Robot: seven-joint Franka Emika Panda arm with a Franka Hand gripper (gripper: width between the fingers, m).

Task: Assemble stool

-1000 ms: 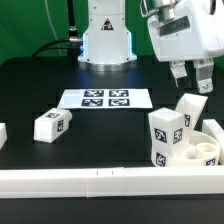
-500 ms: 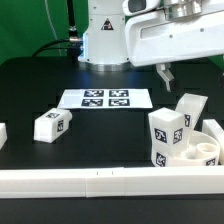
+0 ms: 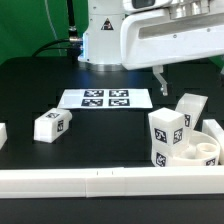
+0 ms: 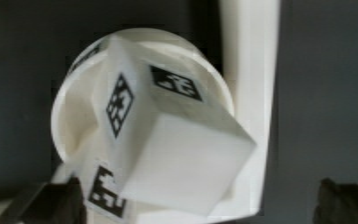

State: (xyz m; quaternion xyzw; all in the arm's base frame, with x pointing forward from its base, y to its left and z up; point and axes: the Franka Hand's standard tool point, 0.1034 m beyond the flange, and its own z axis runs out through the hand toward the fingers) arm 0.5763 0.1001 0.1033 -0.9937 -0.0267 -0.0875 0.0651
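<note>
Wrist view showed the white plastic ring-shaped seat disc (image 4: 96,75) close up, with a tagged white rectangular leg block (image 4: 185,150) touching it. It also showed the two-finger gripper (image 4: 194,198), its dark fingertips wide apart and clamping nothing. Both views showed a second, tilted leg block (image 3: 188,108) at the seat disc, and only the exterior view showed a loose third leg block (image 3: 52,124) well apart from it. Bare black table (image 3: 110,140) lay between them, and the long white border rail (image 3: 100,180) ran just beside the seat disc.
</note>
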